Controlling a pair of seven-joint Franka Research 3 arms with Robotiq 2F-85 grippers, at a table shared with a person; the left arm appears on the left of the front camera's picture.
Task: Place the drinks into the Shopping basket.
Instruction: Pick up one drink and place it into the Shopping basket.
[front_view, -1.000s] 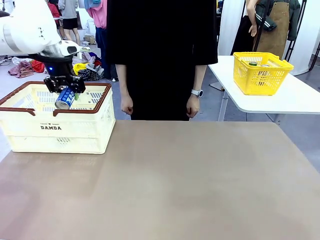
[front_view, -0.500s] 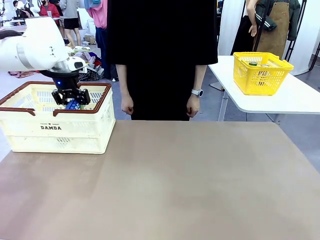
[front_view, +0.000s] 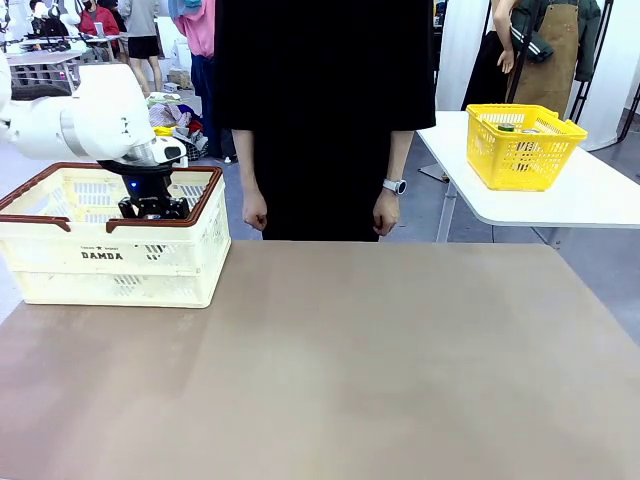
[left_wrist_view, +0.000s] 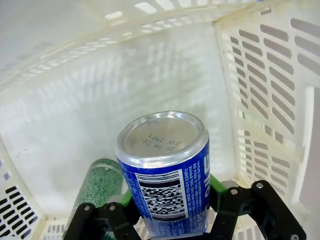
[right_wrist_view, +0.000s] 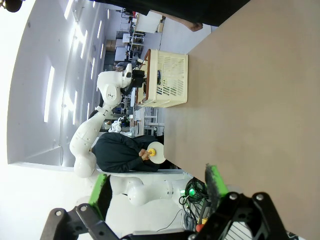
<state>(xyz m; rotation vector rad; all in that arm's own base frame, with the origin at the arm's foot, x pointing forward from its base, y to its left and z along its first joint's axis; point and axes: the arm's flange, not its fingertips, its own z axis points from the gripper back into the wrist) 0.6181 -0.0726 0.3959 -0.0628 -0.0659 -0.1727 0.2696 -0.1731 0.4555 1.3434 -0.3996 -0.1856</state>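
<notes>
While the left tool clamps a blue barcoded can inside the "DAMDA" basket, right tool wide

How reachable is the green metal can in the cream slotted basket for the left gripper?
Likely not yet: left gripper is shut on a blue metal can. The green metal can lies uncovered beside it in the cream basket.

The cream-white Shopping basket, with slotted walls, a brown rim and black "DAMDA" print, stands at the frame's left on the surface. Inside it, in the left wrist view, a blue can with a barcode sits at lower centre, gripped between the left gripper pads, its silver, date-stamped end toward the camera. A green can lies at lower left.
</notes>
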